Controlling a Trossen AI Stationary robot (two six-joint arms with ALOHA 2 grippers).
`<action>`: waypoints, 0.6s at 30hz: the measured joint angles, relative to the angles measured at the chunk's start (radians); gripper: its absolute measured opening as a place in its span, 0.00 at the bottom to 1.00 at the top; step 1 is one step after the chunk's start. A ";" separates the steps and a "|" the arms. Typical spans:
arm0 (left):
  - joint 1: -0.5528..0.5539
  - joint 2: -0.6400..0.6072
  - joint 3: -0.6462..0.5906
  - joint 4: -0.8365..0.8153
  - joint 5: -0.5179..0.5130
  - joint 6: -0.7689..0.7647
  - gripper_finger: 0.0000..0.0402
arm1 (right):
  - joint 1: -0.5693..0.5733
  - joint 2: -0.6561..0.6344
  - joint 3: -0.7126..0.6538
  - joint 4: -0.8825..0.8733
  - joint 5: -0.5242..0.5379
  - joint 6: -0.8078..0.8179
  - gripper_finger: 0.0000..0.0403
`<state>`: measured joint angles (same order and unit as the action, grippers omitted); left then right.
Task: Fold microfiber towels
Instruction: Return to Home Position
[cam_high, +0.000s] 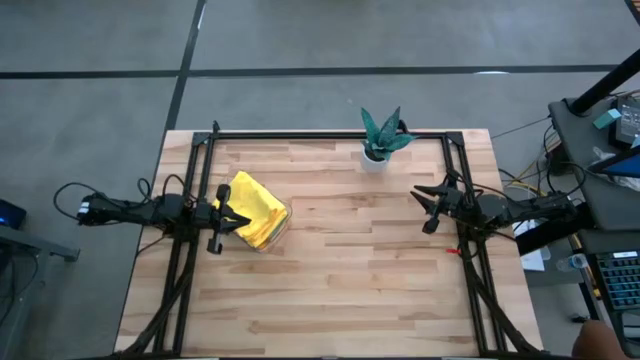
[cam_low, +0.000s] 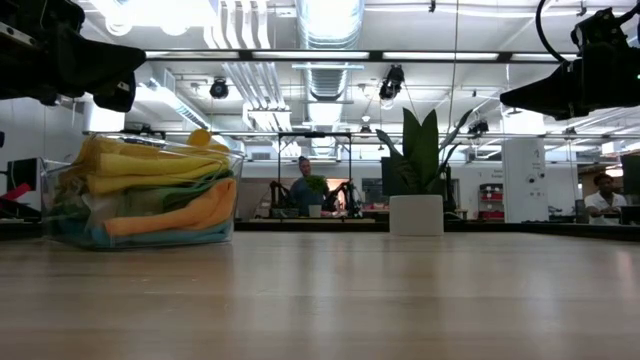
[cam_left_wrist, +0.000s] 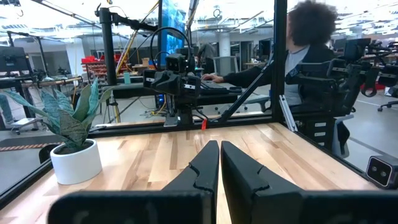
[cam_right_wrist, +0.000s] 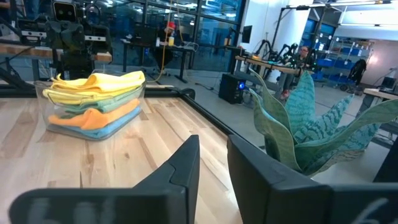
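So the big light-wood butcher-block desk (cam_high: 340, 290) took up most of the scene. A black metal frame (cam_high: 330, 133) ran along its far edge and down both sides. The dark left arm (cam_high: 130, 210) reached in from the left edge and the dark right arm (cam_high: 520, 208) from the right, both held up off the wood. Past the desk, a person in a dark top (cam_left_wrist: 298, 62) sat at a workstation.

All the microfiber towels (cam_right_wrist: 93, 93) were folded and stacked in a clear shallow plastic tray (cam_right_wrist: 55, 126) on the left part of the desk. Two yellow ones were on top, then the pale green, then the orange, with the bright blue at the bottom. The pile poked up past the tray's rim.

The left arm's fingers (cam_left_wrist: 202, 168) hung just above the tray's left edge, holding nothing. They were pressed nearly together, with only a sliver between them. The right arm's fingers (cam_right_wrist: 183, 168) were over on the right side, well apart from the tray, parted by a narrow gap and holding nothing. They were fairly near a small teal-leaved plant in a white pot (cam_high: 378, 140), which stood upright at the middle of the far edge.
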<state>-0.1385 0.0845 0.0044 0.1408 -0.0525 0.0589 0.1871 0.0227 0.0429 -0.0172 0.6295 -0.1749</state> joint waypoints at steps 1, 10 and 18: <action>0.000 0.000 0.000 0.000 0.000 0.000 0.01 | 0.000 0.000 0.000 0.000 0.000 0.000 0.19; 0.000 0.000 0.000 0.000 0.000 0.000 0.01 | 0.000 0.000 0.000 0.000 0.000 0.000 0.21; 0.000 0.000 0.000 0.000 0.000 0.000 0.01 | 0.000 0.000 0.000 0.000 0.000 0.000 0.19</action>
<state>-0.1386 0.0845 0.0044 0.1406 -0.0525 0.0589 0.1871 0.0227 0.0429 -0.0172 0.6295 -0.1749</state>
